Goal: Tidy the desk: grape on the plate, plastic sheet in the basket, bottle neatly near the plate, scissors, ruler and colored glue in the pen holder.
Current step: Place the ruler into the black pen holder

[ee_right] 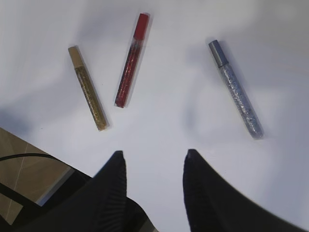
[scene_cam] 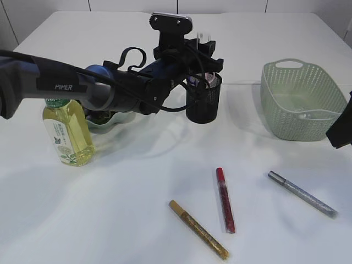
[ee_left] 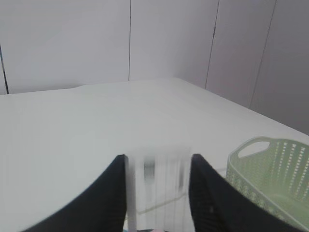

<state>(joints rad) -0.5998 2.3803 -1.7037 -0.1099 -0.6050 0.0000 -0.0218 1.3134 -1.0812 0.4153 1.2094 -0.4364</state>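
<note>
The clear flat ruler [ee_left: 157, 186] sits pinched between the left gripper [scene_cam: 204, 50] jaws, right above the black mesh pen holder [scene_cam: 204, 99], with the dark left arm [scene_cam: 110, 85] stretched across the white table [scene_cam: 137, 181]. Something already stands in that holder, too hidden to name. The pale green woven basket [scene_cam: 300, 102] shows nothing inside. The right gripper [ee_right: 152, 162] hangs with parted jaws, holding nothing, over three glitter glue pens: gold [ee_right: 88, 88], red [ee_right: 131, 60] and silver [ee_right: 236, 89]. The yellow-liquid bottle [scene_cam: 67, 132] stands upright at left.
</note>
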